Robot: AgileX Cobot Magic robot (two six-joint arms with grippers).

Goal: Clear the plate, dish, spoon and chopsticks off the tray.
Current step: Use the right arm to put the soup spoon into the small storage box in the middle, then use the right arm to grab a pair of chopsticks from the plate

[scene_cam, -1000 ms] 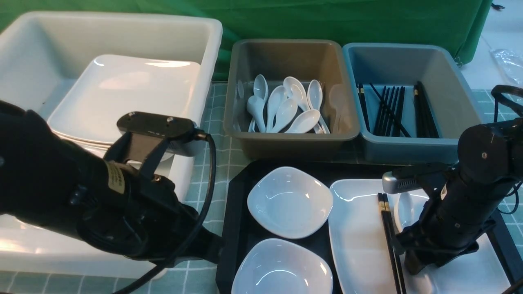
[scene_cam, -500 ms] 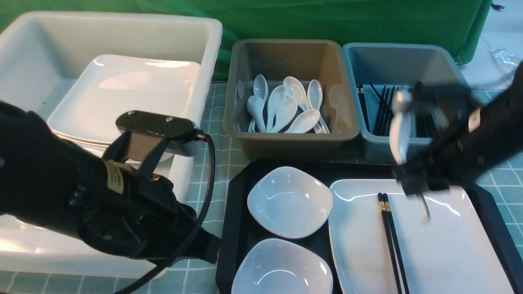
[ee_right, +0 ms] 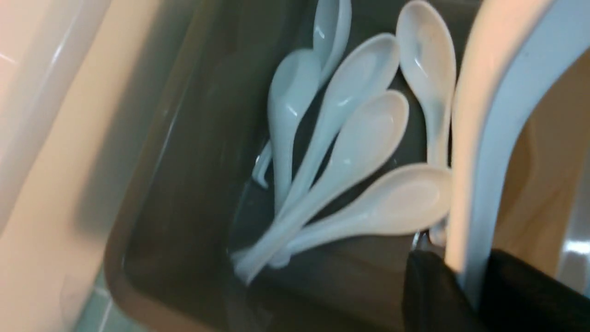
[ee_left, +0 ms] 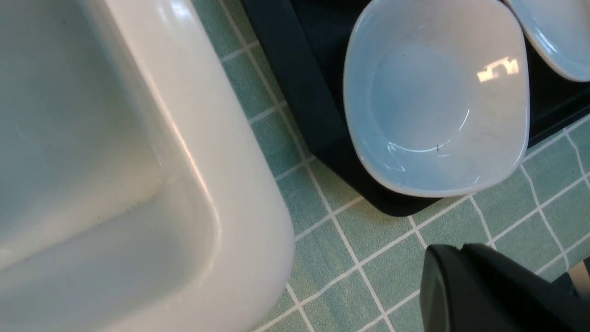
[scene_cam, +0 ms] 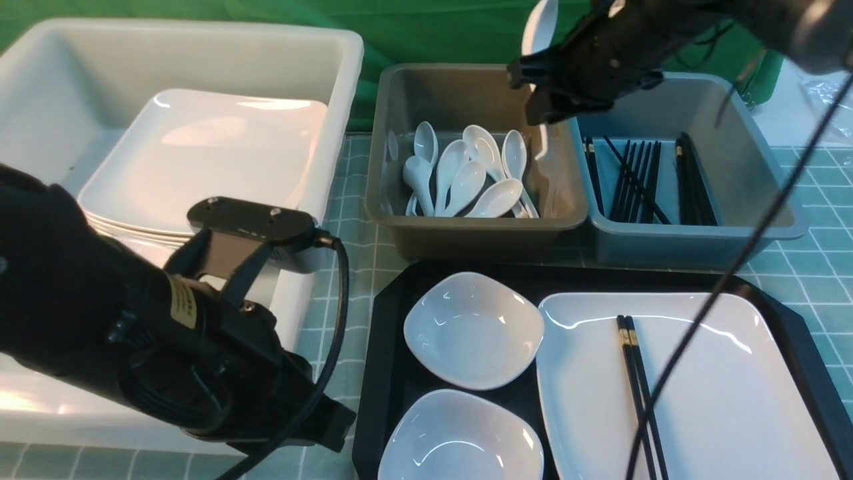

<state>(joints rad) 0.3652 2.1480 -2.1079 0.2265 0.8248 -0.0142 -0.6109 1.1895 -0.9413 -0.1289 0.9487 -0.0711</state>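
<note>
R gripper [scene_cam: 537, 90] grips spoon [scene_cam: 541, 27] above grey bin [scene_cam: 466, 235].

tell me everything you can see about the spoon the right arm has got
Glossy white and ceramic-looking, the spoon has a deep oval bowl and a short curved handle. The right gripper is shut on its handle, a black finger on either side; nothing else touches it. It is held in the air over the grey bin, bowl end upward, above the matching spoons lying inside.
</note>
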